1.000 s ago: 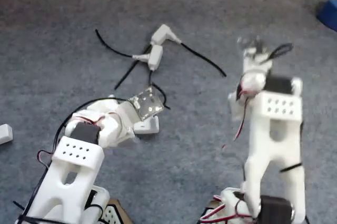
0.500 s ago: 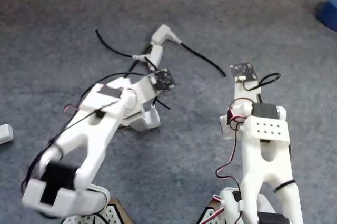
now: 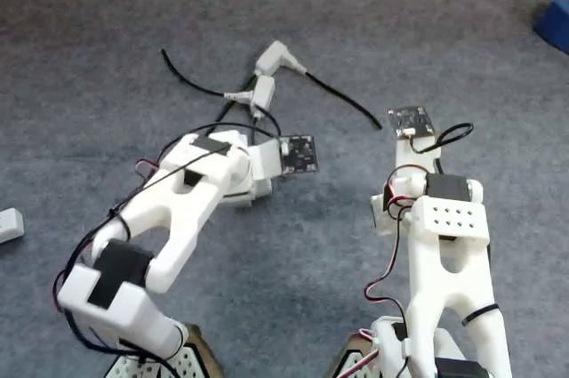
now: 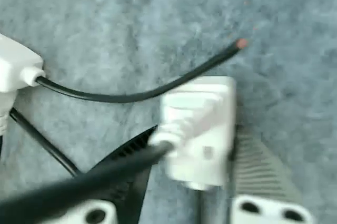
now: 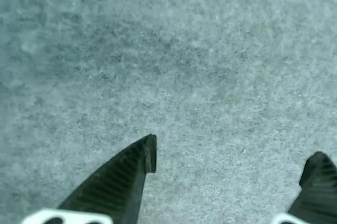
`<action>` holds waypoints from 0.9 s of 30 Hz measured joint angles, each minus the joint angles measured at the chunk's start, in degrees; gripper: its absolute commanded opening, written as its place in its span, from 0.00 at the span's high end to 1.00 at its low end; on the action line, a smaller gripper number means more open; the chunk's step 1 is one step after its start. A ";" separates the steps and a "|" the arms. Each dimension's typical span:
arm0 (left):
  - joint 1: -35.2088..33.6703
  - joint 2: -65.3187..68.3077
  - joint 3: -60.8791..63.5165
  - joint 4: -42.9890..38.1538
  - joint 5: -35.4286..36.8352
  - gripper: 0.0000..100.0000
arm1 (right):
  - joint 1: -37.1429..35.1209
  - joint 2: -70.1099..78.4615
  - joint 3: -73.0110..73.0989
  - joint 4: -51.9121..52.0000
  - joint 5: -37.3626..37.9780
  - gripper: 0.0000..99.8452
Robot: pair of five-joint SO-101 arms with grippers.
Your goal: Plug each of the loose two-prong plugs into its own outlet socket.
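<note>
High camera overhead, facing down; wrist cameras close above carpet (image 5: 210, 50); left shares cable (image 4: 131, 96).

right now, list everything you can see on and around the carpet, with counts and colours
carpet: 1, grey, under everything
loose plug pieces: 2, white, close together at the far middle
other plug piece: 1, white, between the left gripper's fingers
cords: several, black, trailing from the white pieces
small block: 1, white, at the left edge
blue object: 1, far right corner, cut off
left gripper: 1, closing on the other plug piece
right gripper: 1, black fingers, open over bare carpet
arms: 2, white, near side
</note>
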 measured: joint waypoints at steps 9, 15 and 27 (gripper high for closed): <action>-6.15 6.33 -20.31 -0.35 4.40 1.00 | 0.00 0.00 0.18 0.00 0.00 0.60; -6.51 10.55 -31.91 -0.53 3.43 0.90 | -2.90 0.00 3.25 -0.44 0.00 0.60; -8.70 21.89 -51.16 9.67 8.62 0.50 | -5.89 0.00 5.10 -0.53 0.00 0.60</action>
